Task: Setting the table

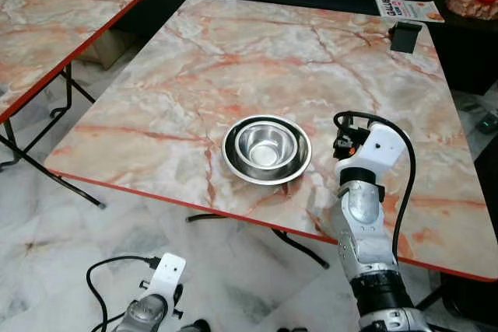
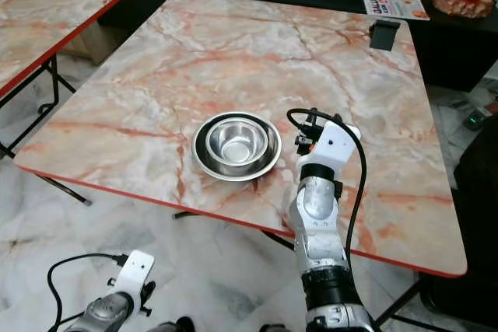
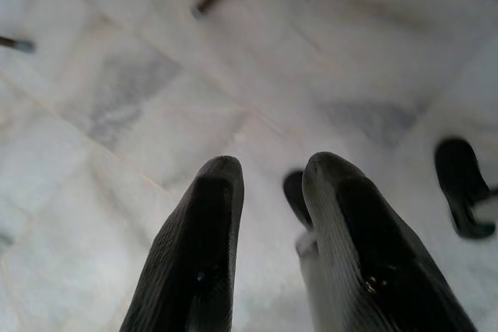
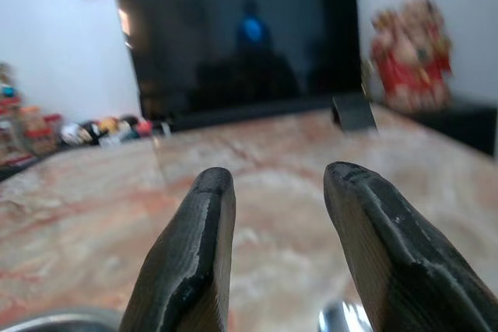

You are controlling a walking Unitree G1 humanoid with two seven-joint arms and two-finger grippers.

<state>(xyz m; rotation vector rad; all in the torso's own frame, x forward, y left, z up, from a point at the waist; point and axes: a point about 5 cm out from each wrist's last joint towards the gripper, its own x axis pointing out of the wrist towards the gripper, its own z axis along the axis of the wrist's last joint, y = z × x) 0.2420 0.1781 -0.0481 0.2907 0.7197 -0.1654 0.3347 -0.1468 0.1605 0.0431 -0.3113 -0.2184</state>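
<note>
While the left arm hangs idle below the table edge, its gripper points at the pale marble floor with the two black fingers a little apart and nothing between them.

On the pink marble table sits a steel bowl nested inside a wider steel plate, toward the near edge at about 6 o'clock from the table's middle. Both stand upright, and nothing can be seen in the bowl.

At 3 o'clock from the bowl, just beside the plate's rim, the right arm reaches up over the near edge. In the wrist view the right gripper has its fingers spread with open air between them, held low over the tabletop. A sliver of steel rim shows beside one finger, and a small shiny patch lies between the fingers that I cannot identify.

At the far right corner, around 1 o'clock from the bowl, a small black stand sits on the table. Beyond it stand a dark screen and a red figurine. At 10 o'clock is a second table of the same pattern.
</note>
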